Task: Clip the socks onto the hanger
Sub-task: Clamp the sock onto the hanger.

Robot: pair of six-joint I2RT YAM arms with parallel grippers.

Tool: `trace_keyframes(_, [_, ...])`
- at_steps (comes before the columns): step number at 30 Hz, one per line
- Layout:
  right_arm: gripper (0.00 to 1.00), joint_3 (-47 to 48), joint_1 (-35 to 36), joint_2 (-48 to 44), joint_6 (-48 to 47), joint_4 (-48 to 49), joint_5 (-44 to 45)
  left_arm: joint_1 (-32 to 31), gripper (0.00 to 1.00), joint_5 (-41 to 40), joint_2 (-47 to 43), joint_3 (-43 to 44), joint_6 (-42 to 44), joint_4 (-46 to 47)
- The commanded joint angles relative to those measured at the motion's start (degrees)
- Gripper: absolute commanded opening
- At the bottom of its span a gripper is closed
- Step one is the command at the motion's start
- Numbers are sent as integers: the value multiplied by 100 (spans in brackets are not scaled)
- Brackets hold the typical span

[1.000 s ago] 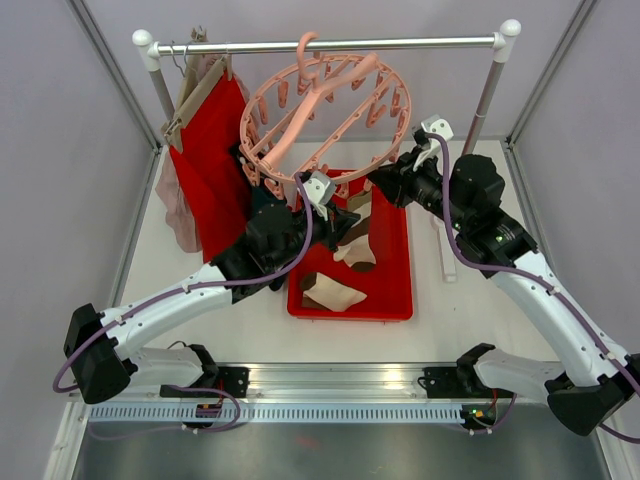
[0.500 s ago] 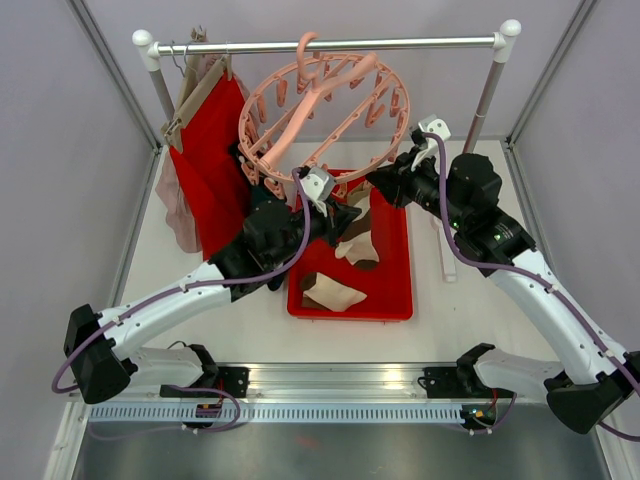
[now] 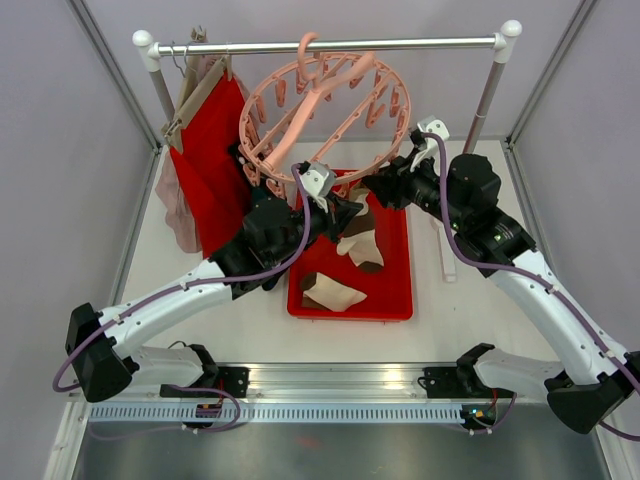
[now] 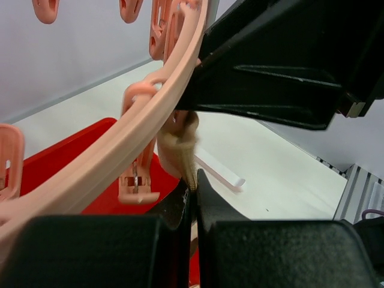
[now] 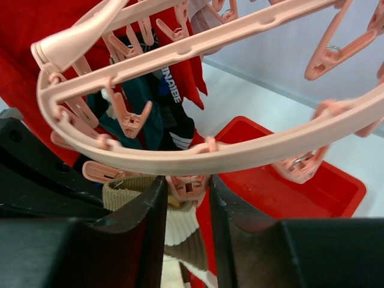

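Observation:
The pale-pink ring hanger (image 3: 262, 100) hangs tilted from the rail. My left gripper (image 3: 345, 212) is shut on a beige sock (image 3: 360, 245) and holds its cuff up against the ring's near edge. In the left wrist view my left gripper (image 4: 195, 186) pinches the sock (image 4: 180, 147) just under the ring (image 4: 138, 138). My right gripper (image 5: 187, 186) has its fingers on both sides of a clip peg (image 5: 187, 189), which sits on the sock's cuff (image 5: 180, 228). A teal sock (image 5: 141, 114) and a black sock (image 5: 174, 120) hang from far pegs.
A red tray (image 3: 395, 290) lies under the hanger with another beige-and-brown sock (image 3: 335, 293) in it. A large red cloth (image 3: 215, 170) on a wooden hanger hangs at the left of the rail (image 3: 400, 43). A white strip (image 3: 442, 250) lies right of the tray.
My left gripper has risen with the beige sock, up to the ring's edge. My right gripper has stayed at the peg.

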Motion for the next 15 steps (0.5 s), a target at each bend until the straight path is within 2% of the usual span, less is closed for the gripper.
trace_keyframes(1, [45,249,25,-105,234,23,-70,-36,2,-195,-51,170,97,122])
trace_keyframes(3, [55,266,24,-140,304,-39,-271,-36,2,-370,-113,152,45,52])
trace_keyframes(6, [62,214,33,-280,445,-74,-299,-36,2,-660,-279,143,-43,-159])
trace_keyframes(11, [66,3,33,-719,507,-145,-18,-36,2,-1170,-683,82,-88,-607])
trace_keyframes(15, [66,-243,24,-1001,533,-276,386,-36,2,-1749,-1087,169,0,-1387])
